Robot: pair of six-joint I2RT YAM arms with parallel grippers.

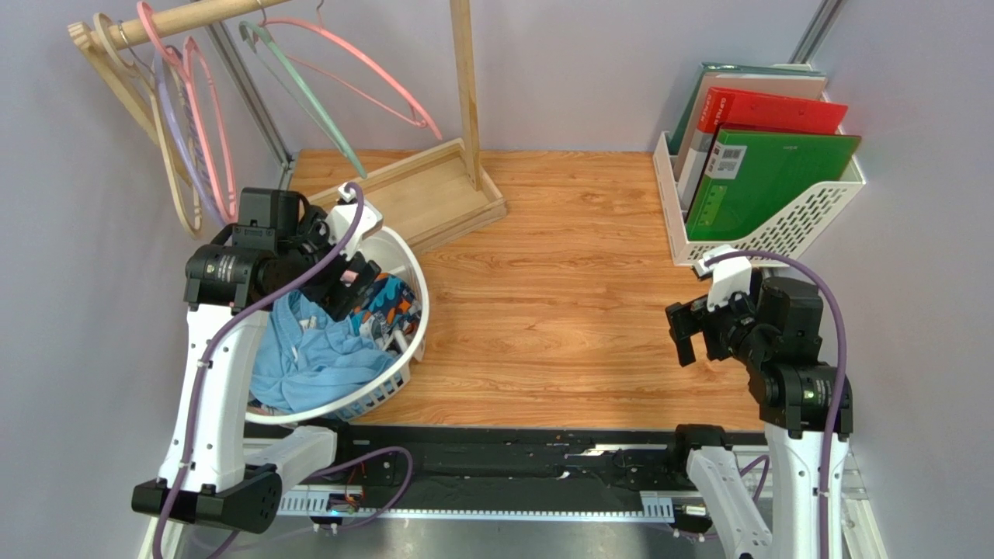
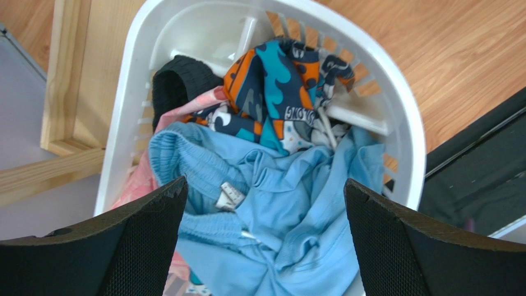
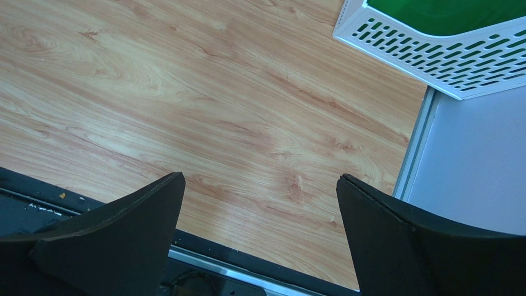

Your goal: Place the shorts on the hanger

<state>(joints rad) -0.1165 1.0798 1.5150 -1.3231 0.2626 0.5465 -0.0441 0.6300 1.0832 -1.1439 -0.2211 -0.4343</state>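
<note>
The light blue shorts (image 2: 290, 209) lie crumpled in a white laundry basket (image 2: 121, 129), with the small white label (image 2: 228, 196) facing up. My left gripper (image 2: 265, 185) hovers open just above them with nothing between its fingers. From the top camera the shorts (image 1: 306, 359) fill the near half of the basket (image 1: 417, 297), with the left gripper (image 1: 348, 289) over it. The salmon-pink hanger (image 1: 420, 107) hangs on the wooden rail at the back left. Over bare table at the right, my right gripper (image 1: 688, 332) (image 3: 260, 177) stands open and holds nothing.
A patterned dark-blue and orange cloth (image 2: 278, 86), a pink garment (image 2: 139, 185) and a black piece (image 2: 182, 77) share the basket. A mint-green hanger (image 1: 306, 99), wooden hangers (image 1: 123, 82) and the rack's wooden base (image 1: 408, 192) are at the back left. A white file rack (image 1: 770, 221) with folders stands at the back right.
</note>
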